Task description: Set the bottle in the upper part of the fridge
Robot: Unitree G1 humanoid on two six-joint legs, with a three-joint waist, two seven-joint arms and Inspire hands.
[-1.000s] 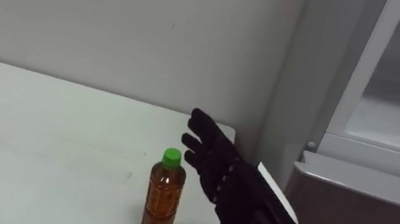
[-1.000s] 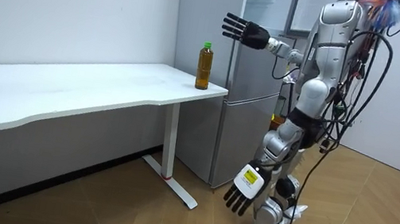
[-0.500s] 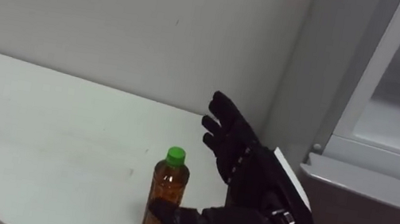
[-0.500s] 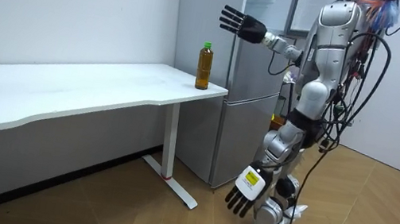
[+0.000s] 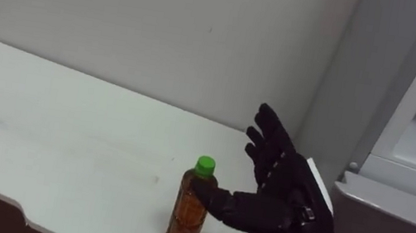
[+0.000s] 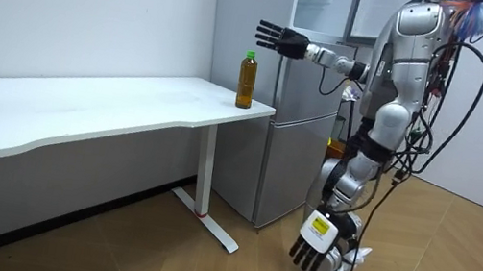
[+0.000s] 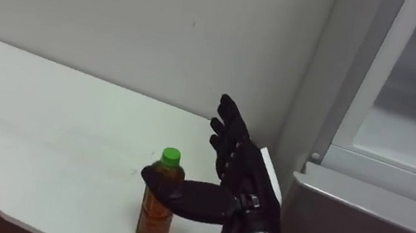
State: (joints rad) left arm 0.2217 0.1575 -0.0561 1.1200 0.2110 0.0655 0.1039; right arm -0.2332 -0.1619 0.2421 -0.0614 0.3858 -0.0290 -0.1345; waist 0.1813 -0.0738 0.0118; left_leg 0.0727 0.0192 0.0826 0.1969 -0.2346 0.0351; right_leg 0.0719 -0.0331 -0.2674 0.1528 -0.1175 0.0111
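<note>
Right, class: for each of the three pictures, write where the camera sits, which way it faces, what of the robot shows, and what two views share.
Left eye view: on the robot's head, looking down at the table corner and bottle; its open right hand shows.
Right eye view: same head, a little aside, same look, same right hand.
Room view: standing off in the room, facing the robot's side, head out of view, beside the fridge; left hand hangs by its leg.
Both eye views share bottle, table, right hand.
</note>
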